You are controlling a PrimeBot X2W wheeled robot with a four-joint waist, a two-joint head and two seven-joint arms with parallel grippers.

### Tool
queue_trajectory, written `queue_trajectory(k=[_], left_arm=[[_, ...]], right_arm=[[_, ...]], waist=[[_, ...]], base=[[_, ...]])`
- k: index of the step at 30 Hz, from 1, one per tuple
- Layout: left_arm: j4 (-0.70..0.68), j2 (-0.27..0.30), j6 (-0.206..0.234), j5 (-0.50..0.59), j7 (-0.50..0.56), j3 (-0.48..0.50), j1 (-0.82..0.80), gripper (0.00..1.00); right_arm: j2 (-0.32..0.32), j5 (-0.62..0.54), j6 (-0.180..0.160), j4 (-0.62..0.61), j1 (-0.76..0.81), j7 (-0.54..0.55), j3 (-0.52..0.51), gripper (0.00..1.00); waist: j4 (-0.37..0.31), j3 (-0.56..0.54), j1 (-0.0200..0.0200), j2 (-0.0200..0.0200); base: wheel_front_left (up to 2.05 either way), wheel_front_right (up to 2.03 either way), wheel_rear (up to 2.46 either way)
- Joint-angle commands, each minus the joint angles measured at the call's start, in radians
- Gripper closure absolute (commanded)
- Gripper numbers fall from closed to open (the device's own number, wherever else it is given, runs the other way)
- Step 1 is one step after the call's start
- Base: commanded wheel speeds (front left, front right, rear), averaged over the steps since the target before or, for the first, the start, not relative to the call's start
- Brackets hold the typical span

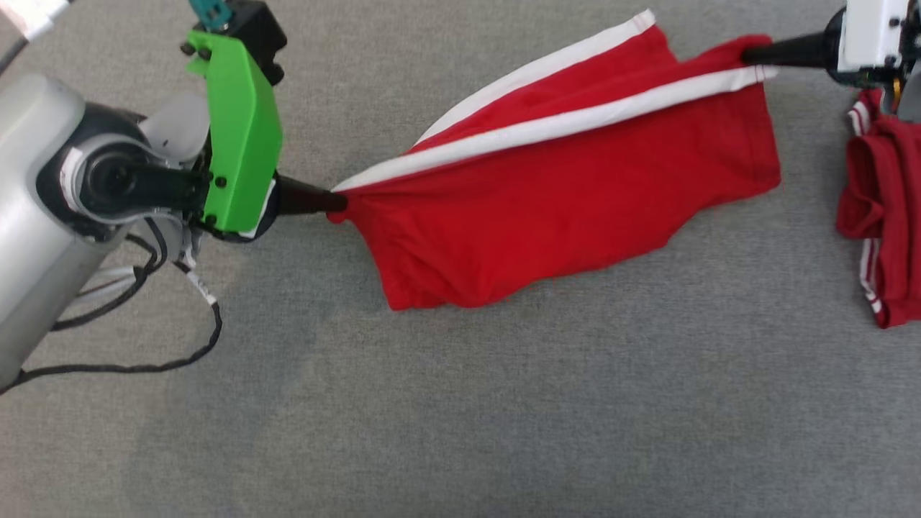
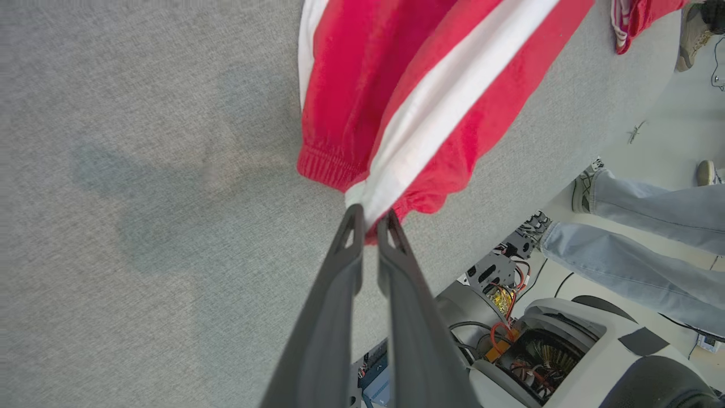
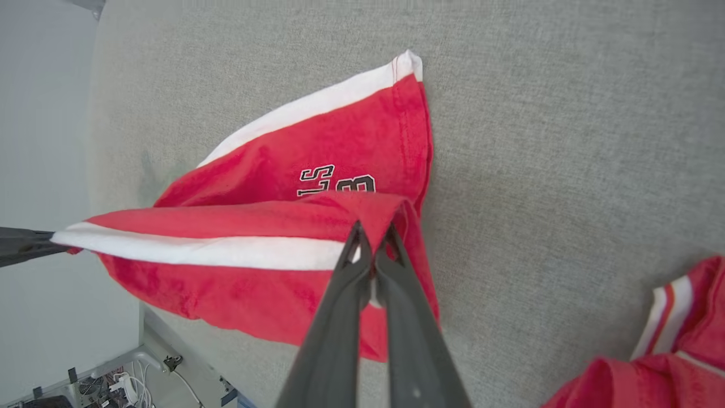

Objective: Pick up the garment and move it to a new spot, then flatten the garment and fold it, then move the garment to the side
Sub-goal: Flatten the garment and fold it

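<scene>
Left end effector [image 1: 333,204] pinches the red shorts [image 1: 575,201] at the waistband [image 2: 325,165]; right end effector [image 1: 752,55] pinches the hem [image 1: 767,122]; their long axis runs taut between both along the white stripe [image 1: 547,129].

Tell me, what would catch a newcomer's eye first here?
The bright red garment with a white stripe is stretched across the middle of the grey table. The left gripper pinches one end and the right gripper pinches the other at the upper right. Next come the vivid green block on the left arm and a second crumpled red garment at the table's right edge.
</scene>
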Motion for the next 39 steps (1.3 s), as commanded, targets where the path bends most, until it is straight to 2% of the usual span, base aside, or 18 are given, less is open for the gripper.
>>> queue_trajectory(k=[1, 9, 10, 11, 12, 13, 14, 15, 20, 26, 30, 33, 37, 39], left_arm=[[0.015, -0.009, -0.008, -0.011, 0.010, 0.008, -0.030, 1.00], [0.084, -0.066, -0.025, -0.017, 0.018, 0.027, -0.092, 1.00], [0.090, -0.070, -0.028, -0.018, 0.016, 0.028, -0.093, 0.89], [0.097, -0.075, -0.032, -0.016, 0.013, 0.029, -0.094, 0.53], [0.103, -0.078, -0.035, -0.014, 0.008, 0.030, -0.094, 0.26], [0.111, -0.081, -0.039, -0.013, 0.006, 0.031, -0.093, 0.00], [0.116, -0.083, -0.042, -0.011, -0.004, 0.034, -0.093, 0.00], [0.123, -0.084, -0.044, -0.006, -0.012, 0.037, -0.091, 0.00], [0.145, -0.079, -0.060, 0.010, -0.047, 0.048, -0.090, 0.00], [0.137, -0.049, -0.079, 0.079, -0.157, 0.063, -0.069, 0.00], [0.133, -0.027, -0.084, 0.200, -0.356, 0.078, -0.032, 0.00], [0.153, -0.012, -0.079, 0.310, -0.553, 0.089, 0.014, 0.00], [0.167, -0.007, -0.018, 0.428, -0.800, 0.105, 0.095, 0.00], [0.161, 0.004, 0.032, 0.478, -0.908, 0.113, 0.141, 0.00]], right_arm=[[0.018, -0.019, -0.002, 0.042, -0.041, 0.015, -0.002, 1.00], [0.130, -0.087, -0.001, 0.225, -0.189, 0.037, 0.004, 1.00], [0.136, -0.096, -0.001, 0.233, -0.198, 0.034, 0.007, 1.00], [0.145, -0.105, -0.001, 0.241, -0.209, 0.024, 0.009, 1.00], [0.150, -0.115, -0.001, 0.244, -0.215, 0.017, 0.011, 1.00], [0.154, -0.130, -0.001, 0.243, -0.222, 0.005, 0.017, 0.66], [0.157, -0.133, -0.001, 0.240, -0.224, -0.007, 0.016, 0.38], [0.161, -0.136, -0.001, 0.241, -0.223, -0.019, 0.013, 0.00], [0.163, -0.143, -0.001, 0.218, -0.202, -0.069, 0.003, 0.00], [0.126, -0.150, -0.001, 0.111, -0.142, -0.209, -0.016, 0.00], [0.086, -0.176, -0.001, 0.006, -0.062, -0.397, -0.035, 0.00], [0.059, -0.204, -0.001, -0.048, 0.024, -0.574, -0.048, 0.00], [0.048, -0.243, -0.001, -0.058, 0.138, -0.775, -0.060, 0.00], [0.054, -0.251, -0.001, -0.038, 0.191, -0.854, -0.068, 0.00]], waist=[[0.093, 0.120, 0.0000, -0.0001], [0.115, 0.182, 0.0000, -0.0001], [0.115, 0.184, 0.0000, -0.0001], [0.115, 0.184, 0.0000, -0.0001], [0.114, 0.184, 0.0000, -0.0001], [0.112, 0.184, 0.0000, -0.0001], [0.110, 0.183, 0.0000, -0.0001], [0.108, 0.182, 0.0000, -0.0001], [0.096, 0.159, 0.0000, -0.0001], [0.082, 0.087, 0.0000, -0.0001], [0.072, 0.022, 0.0000, -0.0001], [0.065, -0.026, 0.0000, -0.0001], [0.062, -0.076, 0.0000, -0.0001], [0.063, -0.092, 0.0000, -0.0001]], base=[[0.00, 0.00, 0.00], [0.00, 0.00, 0.00], [0.00, 0.00, 0.00], [0.00, 0.00, 0.00], [0.00, 0.00, 0.00], [0.00, 0.00, 0.00], [0.00, 0.00, 0.00], [0.00, 0.00, 0.00], [0.00, 0.00, 0.00], [0.00, 0.00, 0.00], [0.00, 0.00, 0.00], [0.00, 0.00, 0.00], [0.00, 0.00, 0.00], [0.00, 0.00, 0.00]])
